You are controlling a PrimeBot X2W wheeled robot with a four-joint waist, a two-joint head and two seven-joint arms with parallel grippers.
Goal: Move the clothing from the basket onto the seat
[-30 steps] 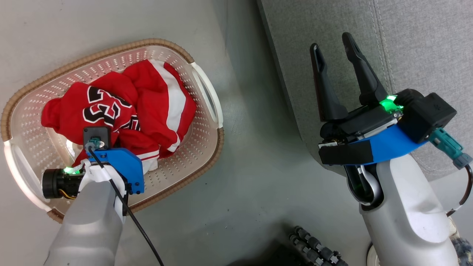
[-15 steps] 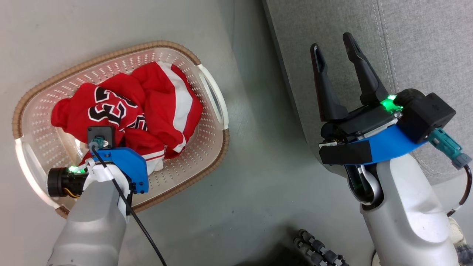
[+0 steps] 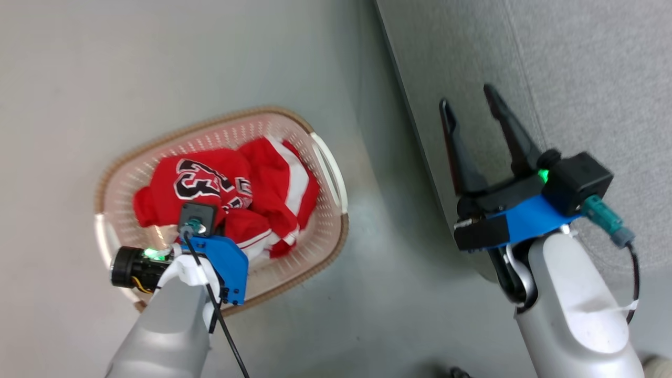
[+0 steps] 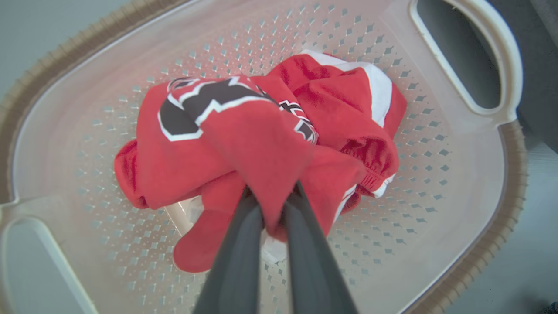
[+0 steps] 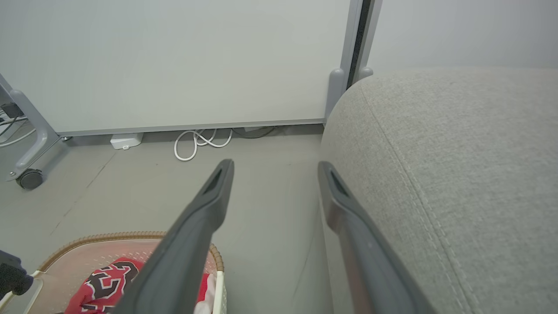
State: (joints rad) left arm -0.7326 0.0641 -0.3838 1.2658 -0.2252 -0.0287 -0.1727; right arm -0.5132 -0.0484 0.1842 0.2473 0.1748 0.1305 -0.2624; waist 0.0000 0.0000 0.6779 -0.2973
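1. my left gripper [image 4: 272, 198] is down inside the laundry basket [image 4: 462, 183]. the fingers are clamped on a fold of the red jersey [image 4: 226, 131], and cloth bunches up between the two tips.
2. the jersey lies crumpled mid-basket with its black-and-white lettering up, spreading away from my fingertips. can't tell if any of it is off the basket bottom.
3. the red shorts [image 4: 348, 100] with a white band are pressed against the jersey, on the side toward the white handle [image 4: 510, 65] nearest the seat. my fingers aren't on them.
4. my right gripper [image 3: 467, 97] has its fingers spread with nothing between them. it sits at the edge of the grey seat [image 3: 604, 79], well apart from the basket.
5. the basket stands on the grey floor [image 3: 157, 79] beside the seat, with a strip of floor between them.
6. the right wrist view has a white cable [image 5: 200, 141] coiled on the floor at the foot of a pale wall panel.
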